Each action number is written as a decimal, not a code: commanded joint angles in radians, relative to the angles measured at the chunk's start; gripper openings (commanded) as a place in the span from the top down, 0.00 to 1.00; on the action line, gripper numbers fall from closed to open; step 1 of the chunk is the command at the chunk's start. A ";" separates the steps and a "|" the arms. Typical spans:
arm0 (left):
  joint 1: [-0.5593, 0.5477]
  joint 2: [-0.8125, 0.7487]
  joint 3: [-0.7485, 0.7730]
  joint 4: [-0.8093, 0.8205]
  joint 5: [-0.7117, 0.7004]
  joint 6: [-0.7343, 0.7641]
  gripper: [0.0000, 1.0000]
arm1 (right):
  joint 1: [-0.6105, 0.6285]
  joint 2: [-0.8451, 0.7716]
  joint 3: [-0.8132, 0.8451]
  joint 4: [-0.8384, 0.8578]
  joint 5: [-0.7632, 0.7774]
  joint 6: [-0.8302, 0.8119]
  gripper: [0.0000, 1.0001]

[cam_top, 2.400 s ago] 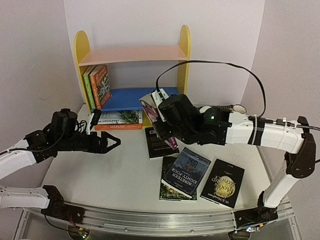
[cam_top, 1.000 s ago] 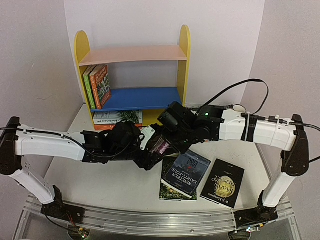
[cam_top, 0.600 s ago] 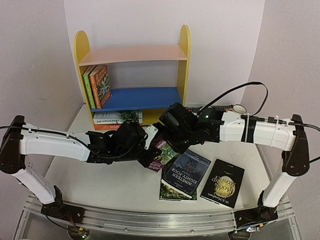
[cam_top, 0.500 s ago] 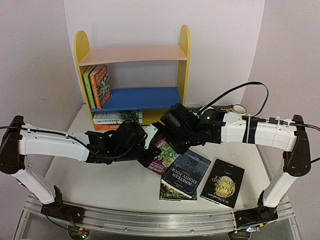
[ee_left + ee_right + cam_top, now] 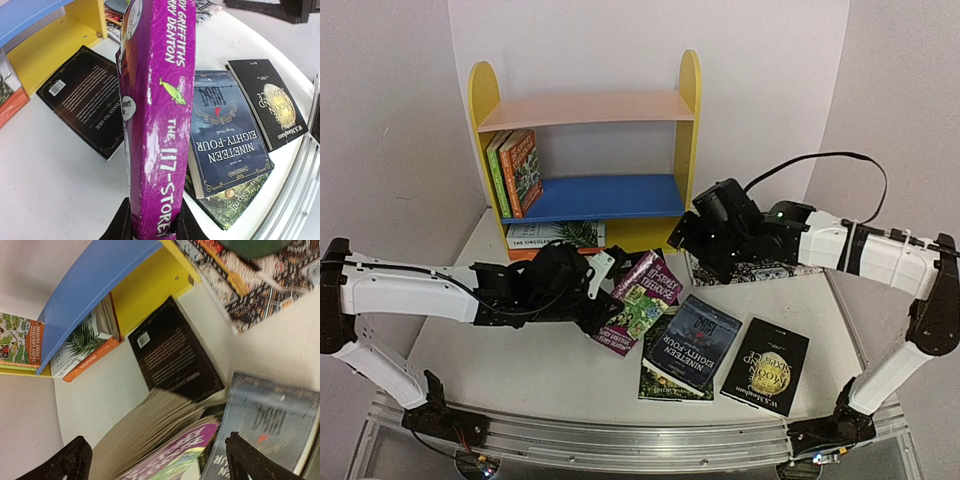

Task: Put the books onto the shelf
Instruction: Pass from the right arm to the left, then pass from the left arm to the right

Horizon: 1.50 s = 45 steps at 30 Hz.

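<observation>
Left gripper [image 5: 152,227] pinching one end of purple paperback book [image 5: 155,100], tilted above white counter [image 5: 520,360] centre, right gripper [image 5: 156,460] spread wide, empty, near yellow-sided shelf [image 5: 688,100], fanned pages only in right wrist view

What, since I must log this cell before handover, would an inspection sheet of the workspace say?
Surface: white table, books spread over its right half.
Job's things: shelf has upright books on the blue board and two flat books beneath it. On the table lie a black book, Nineteen Eighty-Four on a green book, and Moon and Sixpence. The purple book is held tilted.
Clutter: patterned mat right of the shelf.
Grippers: left gripper shut on the purple book; right gripper open, empty.
Cables: black cable loops high at the right.
Surroundings: plain walls; metal rail along the table's front.
</observation>
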<state>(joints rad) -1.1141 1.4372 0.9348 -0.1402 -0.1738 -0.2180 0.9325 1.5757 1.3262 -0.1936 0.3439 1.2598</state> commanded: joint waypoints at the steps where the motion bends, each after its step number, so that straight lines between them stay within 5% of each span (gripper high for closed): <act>1: 0.062 -0.124 0.000 0.070 0.048 -0.075 1.00 | -0.053 -0.095 -0.026 -0.007 0.027 -0.409 0.02; 4: 0.141 -0.173 -0.019 0.072 0.160 -0.142 1.00 | -0.067 -0.140 -0.058 0.036 -0.016 -0.649 0.02; 10: 0.201 -0.268 -0.007 0.071 0.280 -0.170 1.00 | -0.105 -0.179 -0.114 0.106 -0.469 -0.853 0.02; 17: 0.270 -0.339 0.039 0.086 0.421 -0.248 1.00 | -0.109 -0.154 -0.195 0.417 -0.723 -0.705 0.02; 31: 0.329 -0.377 0.182 0.190 0.660 -0.400 1.00 | -0.113 -0.074 -0.219 0.800 -0.831 -0.455 0.02; 35: 0.373 -0.351 0.169 0.346 0.777 -0.499 1.00 | -0.113 -0.061 -0.224 0.904 -0.847 -0.417 0.03; 39: 0.418 -0.289 0.164 0.515 0.898 -0.628 1.00 | -0.112 -0.033 -0.210 1.042 -0.895 -0.345 0.21; 45: 0.432 -0.264 0.170 0.533 0.917 -0.641 0.99 | -0.112 -0.009 -0.192 1.152 -0.943 -0.259 0.52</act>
<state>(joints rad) -0.6800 1.1946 1.0405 0.1520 0.6392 -0.8127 0.8185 1.5501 1.1103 0.8207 -0.5537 0.9318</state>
